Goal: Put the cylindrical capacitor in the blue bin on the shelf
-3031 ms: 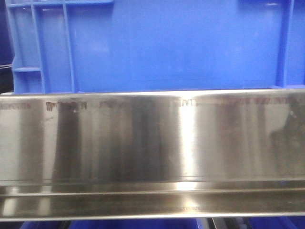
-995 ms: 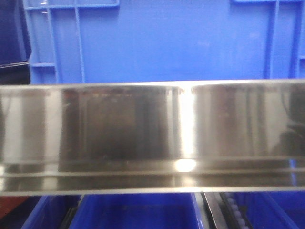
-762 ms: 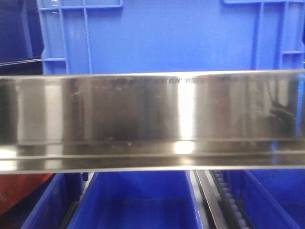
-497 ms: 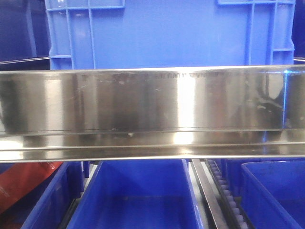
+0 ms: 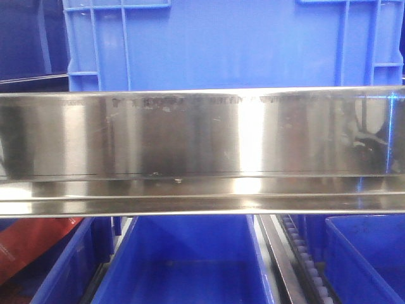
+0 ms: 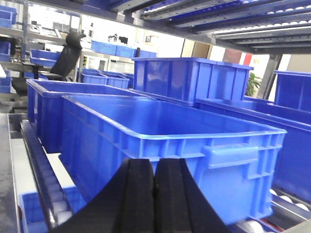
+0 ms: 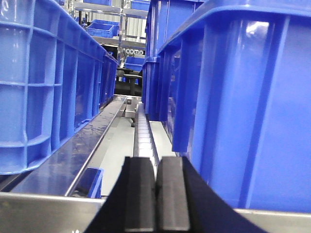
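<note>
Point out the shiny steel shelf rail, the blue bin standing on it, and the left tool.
Shelf rail (image 5: pixel 190 142): front-facing view, middle of its brushed steel face.
Blue bin (image 5: pixel 234 47): front-facing view, its front wall above the rail.
Left tool (image 6: pixel 154 194): left wrist view, between its closed black fingertips.

Background stuff around the racks

There's a black office chair (image 6: pixel 68 51) way back on the left wrist view, and a red-orange panel (image 5: pixel 31 244) poking in at the lower left of the front view (can't tell what it is). A green plant (image 6: pixel 253 83) sits far right.
</note>
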Tool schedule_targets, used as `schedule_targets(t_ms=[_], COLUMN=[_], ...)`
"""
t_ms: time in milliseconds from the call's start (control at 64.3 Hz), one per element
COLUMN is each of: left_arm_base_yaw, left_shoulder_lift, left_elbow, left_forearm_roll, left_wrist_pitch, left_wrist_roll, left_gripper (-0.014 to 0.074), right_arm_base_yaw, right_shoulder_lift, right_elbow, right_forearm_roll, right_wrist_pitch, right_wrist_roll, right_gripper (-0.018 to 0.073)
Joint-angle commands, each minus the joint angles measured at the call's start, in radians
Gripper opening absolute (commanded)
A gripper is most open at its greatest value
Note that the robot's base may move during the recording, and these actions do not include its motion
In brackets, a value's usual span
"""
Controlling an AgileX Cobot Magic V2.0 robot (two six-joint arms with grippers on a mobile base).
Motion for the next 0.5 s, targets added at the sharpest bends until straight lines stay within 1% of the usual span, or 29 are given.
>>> schedule_targets(t_ms=[0,16,31,47,62,109,140,218,233,280,342,404,482], left_arm_base_yaw=[0.041,0.054,0.076,0.092,0.109,0.173,0.222,0.32,0.35,0.406,0.481,0.526,0.547], left_shoulder_lift=[-0.025,-0.031,-0.041,-0.048,-0.059,-0.084,-0.103,-0.136,-0.142,-0.163,-0.202,-0.245,-0.292], left_elbow=[0.058,0.073,0.098,0.115,0.131,0.183,0.213,0.271,0.288,0.322,0.376,0.425,0.482], left_forearm_roll=[0.017,0.028,0.04,0.047,0.052,0.054,0.054,0.059,0.066,0.095,0.124,0.167,0.21], left_wrist_pitch=[-0.102,-0.112,-0.149,-0.155,-0.182,-0.209,-0.203,-0.133,-0.119,-0.08,-0.066,-0.066,-0.066], left_wrist_roll=[-0.007,-0.007,-0.007,-0.007,-0.007,-0.007,-0.007,-0.007,-0.007,-0.007,-0.007,0.001,0.024], left_gripper=[-0.0111,-0.0111,-0.0111,-0.0111,-0.0111,-0.0111,-0.0111,-0.0111,-0.0111,-0.0111,-0.0111,-0.0111,-0.0111], right_arm_base_yaw=[-0.006,-0.006,-0.006,-0.006,-0.006,-0.006,-0.006,-0.006,-0.006,-0.006,-0.006,-0.006,-0.006], right_shoulder_lift=[-0.004,-0.004,-0.004,-0.004,-0.004,-0.004,-0.004,-0.004,-0.004,-0.004,-0.004,-0.004,-0.004], right_elbow=[0.0,0.0,0.0,0.0,0.0,0.0,0.0,0.0,0.0,0.0,0.0,0.0,0.0], right_forearm_roll=[0.003,0.003,0.003,0.003,0.003,0.003,0.003,0.003,0.003,0.003,0.003,0.003,0.003], right_wrist_pitch=[-0.011,-0.011,-0.011,-0.011,-0.011,-0.011,-0.011,-0.011,-0.011,-0.011,-0.011,-0.011,-0.011], right_wrist_roll=[0.002,0.002,0.002,0.002,0.002,0.002,0.002,0.002,0.002,0.002,0.002,0.002,0.002], right_gripper=[-0.0162,-0.0162,-0.0162,-0.0162,-0.0162,-0.0162,-0.0162,-0.0162,-0.0162,-0.0162,-0.0162,-0.0162,-0.0162])
